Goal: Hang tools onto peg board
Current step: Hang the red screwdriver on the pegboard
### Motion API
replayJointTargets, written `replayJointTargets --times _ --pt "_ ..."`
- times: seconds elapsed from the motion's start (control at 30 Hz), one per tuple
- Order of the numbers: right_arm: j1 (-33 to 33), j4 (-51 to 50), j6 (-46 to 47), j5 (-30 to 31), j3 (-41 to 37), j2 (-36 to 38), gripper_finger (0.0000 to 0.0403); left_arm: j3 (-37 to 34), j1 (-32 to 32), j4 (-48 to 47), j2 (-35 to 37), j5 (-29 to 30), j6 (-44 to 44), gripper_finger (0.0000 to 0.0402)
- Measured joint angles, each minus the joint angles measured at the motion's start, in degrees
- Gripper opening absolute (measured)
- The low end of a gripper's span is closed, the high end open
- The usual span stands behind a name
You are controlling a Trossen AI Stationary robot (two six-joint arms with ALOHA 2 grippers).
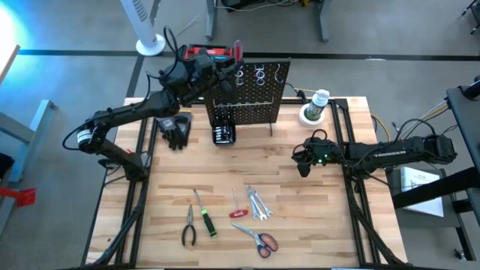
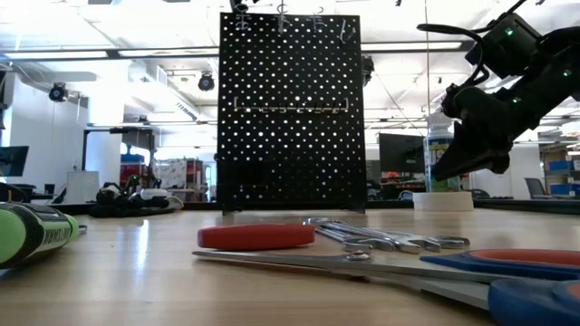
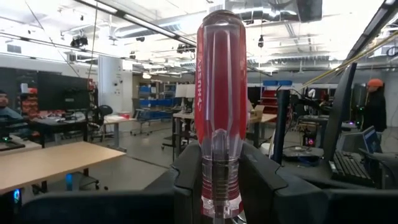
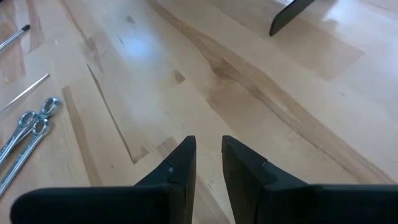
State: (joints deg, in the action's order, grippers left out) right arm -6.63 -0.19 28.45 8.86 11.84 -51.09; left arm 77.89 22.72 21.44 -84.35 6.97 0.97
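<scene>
The black peg board (image 1: 251,91) stands upright at the table's far middle and shows in the middle of the low view (image 2: 290,118). At its top left edge my left gripper (image 1: 229,66) is shut on a red screwdriver (image 3: 217,93). My right gripper (image 1: 304,161) hovers over bare table at the right, its fingers (image 4: 208,165) a little apart with nothing between them. At the near middle, flat on the table, lie black-handled pliers (image 1: 189,226), a green screwdriver (image 1: 204,215), a small red tool (image 1: 238,208), silver wrenches (image 1: 258,202) and red scissors (image 1: 259,240). My left gripper pinches the red screwdriver's see-through handle at its lower, collar end (image 3: 217,177) between its two fingers (image 3: 186,180). The fingers come nearly level from the table's left, across the tool. The handle stands upright above them. The shaft is hidden below, so whether it touches the board cannot be told.
Black gloves (image 1: 176,131) lie left of the board, and a small black box of bits (image 1: 223,133) lies in front of the board's left half. A red-and-black toolbox (image 1: 204,54) sits behind it. A white roll with a bottle (image 1: 315,109) stands at the far right.
</scene>
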Motion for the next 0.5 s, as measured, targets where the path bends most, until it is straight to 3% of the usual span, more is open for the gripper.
replayJointTargets --times 0.5 --pt "0.0 0.1 0.0 0.0 0.0 0.0 0.0093 0.5 -0.3 -0.6 -0.1 0.8 -0.6 0.0103"
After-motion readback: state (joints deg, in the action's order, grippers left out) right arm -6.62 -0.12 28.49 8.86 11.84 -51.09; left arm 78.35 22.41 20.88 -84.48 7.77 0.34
